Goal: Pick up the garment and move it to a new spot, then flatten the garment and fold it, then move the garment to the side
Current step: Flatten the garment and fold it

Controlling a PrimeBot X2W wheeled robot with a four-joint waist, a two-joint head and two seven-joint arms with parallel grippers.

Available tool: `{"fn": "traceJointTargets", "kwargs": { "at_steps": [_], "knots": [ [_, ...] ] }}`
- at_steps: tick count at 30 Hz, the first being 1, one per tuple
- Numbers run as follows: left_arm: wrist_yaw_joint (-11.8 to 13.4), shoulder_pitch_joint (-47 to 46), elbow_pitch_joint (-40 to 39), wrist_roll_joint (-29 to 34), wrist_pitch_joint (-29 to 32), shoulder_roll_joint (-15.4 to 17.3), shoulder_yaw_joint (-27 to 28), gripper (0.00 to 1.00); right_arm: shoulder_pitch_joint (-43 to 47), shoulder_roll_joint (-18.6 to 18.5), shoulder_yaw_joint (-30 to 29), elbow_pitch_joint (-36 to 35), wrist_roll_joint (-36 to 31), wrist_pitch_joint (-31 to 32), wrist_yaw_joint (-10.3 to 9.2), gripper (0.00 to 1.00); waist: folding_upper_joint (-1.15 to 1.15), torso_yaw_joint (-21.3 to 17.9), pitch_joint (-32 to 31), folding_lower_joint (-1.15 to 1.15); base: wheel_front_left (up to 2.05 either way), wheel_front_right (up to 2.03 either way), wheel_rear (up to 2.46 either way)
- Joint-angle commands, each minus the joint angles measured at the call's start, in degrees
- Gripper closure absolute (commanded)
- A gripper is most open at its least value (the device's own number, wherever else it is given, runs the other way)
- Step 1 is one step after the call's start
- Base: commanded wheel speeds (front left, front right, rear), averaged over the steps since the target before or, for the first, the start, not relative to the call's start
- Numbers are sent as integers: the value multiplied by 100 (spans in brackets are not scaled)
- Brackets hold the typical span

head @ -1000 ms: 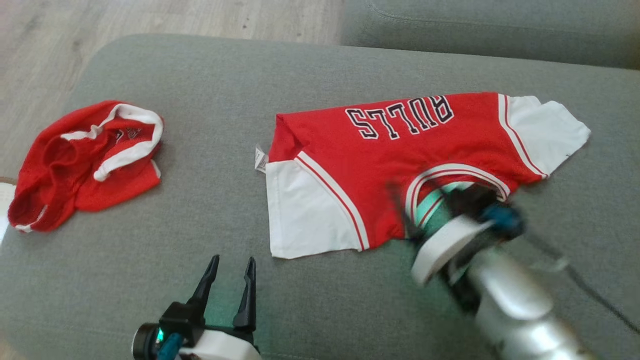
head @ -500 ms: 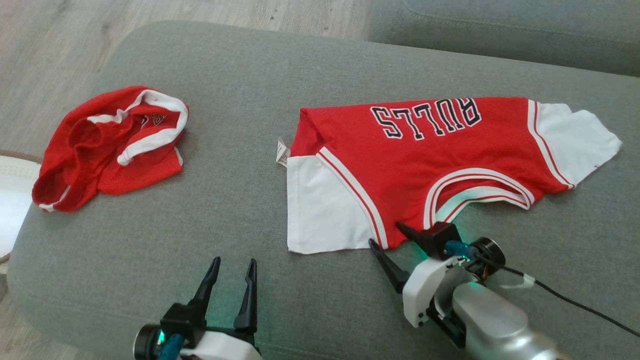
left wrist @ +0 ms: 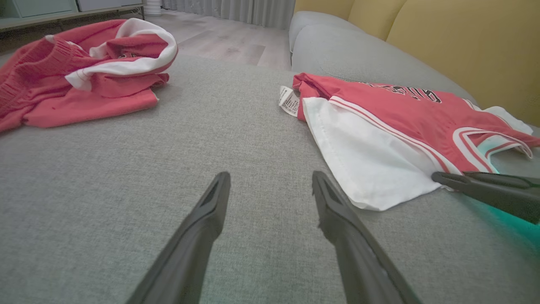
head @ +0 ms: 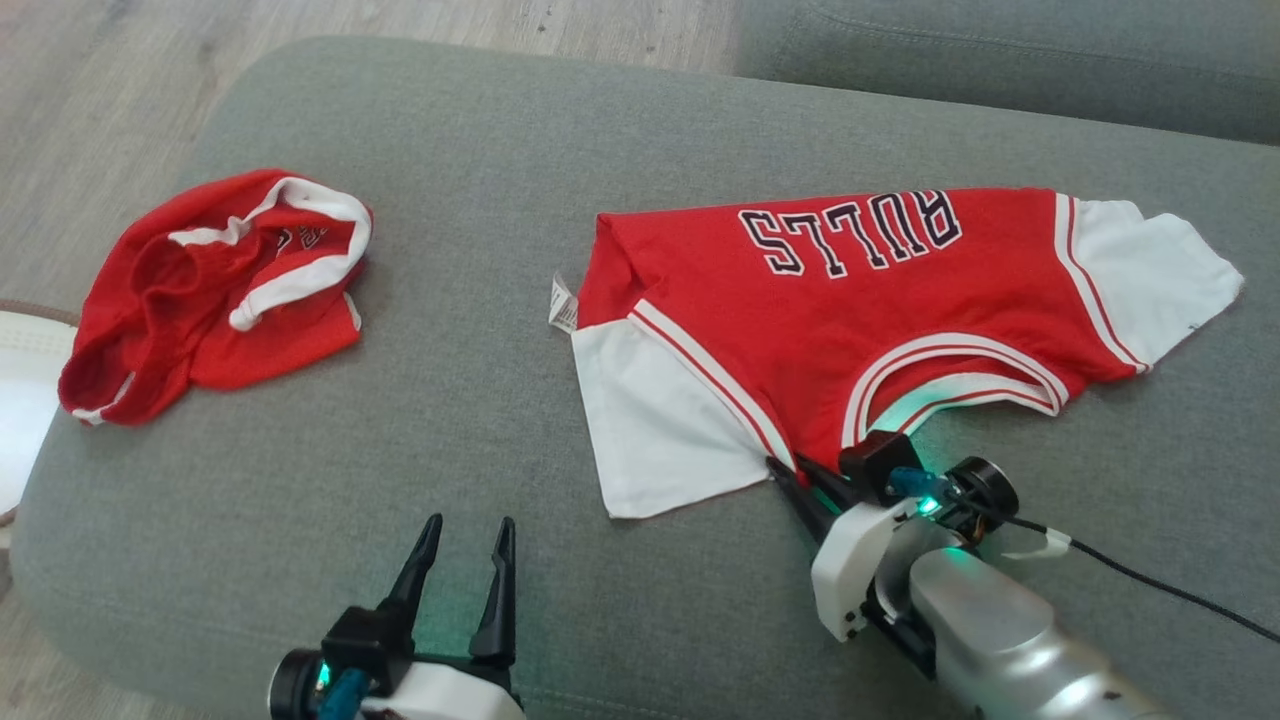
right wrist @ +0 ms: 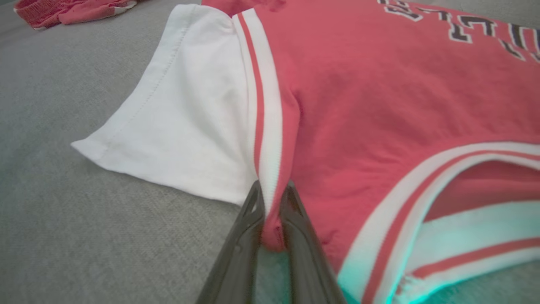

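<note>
Pinching the jersey (head: pixel 830 320) at its near shoulder seam: right gripper (right wrist: pixel 273 188) clamped on a raised fold beside the white sleeve (right wrist: pixel 185 114), probably to tug it flat. Jersey lies right of centre on the sofa cushion (head: pixel 480 150). Left gripper (head: pixel 467 520) parted, idle near-left, holding nothing.

Care label (head: pixel 563 303) print too small to read, jersey (right wrist: pixel 379 84) lettering cut by the right wrist view's top and right edges, crumpled red garment (head: pixel 200 300) with its logo lost in folds (unreadable), pale round object (head: pixel 25 380) cropped at the head view's left edge, unidentifiable
</note>
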Motion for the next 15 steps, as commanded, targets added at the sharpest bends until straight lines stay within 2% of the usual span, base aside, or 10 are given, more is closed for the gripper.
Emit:
{"fn": "traceJointTargets", "kwargs": {
  "at_steps": [1, 3, 11, 15],
  "knots": [
    [37, -169, -158, -29, -29, 21, 199, 0, 65, -257, -20, 211, -41, 28, 24, 100, 0, -33, 2, 0, 0, 0, 0],
    [41, -170, -164, -30, -29, 21, 212, 0, 40, -378, -64, 244, -62, 24, 24, 100, 0, -59, -1, 0, 0, 0, 0],
    [15, -149, -183, -23, -29, 21, 289, 0, -131, -1540, -772, 223, -133, 16, 24, 100, 0, -358, -13, 0, 0, 0, 0],
    [-2, -182, -186, -9, -29, 21, 294, 0, -127, -1815, -1101, 108, -144, 16, 24, 100, 0, -501, -7, 0, 0, 0, 0]
  ]
}}
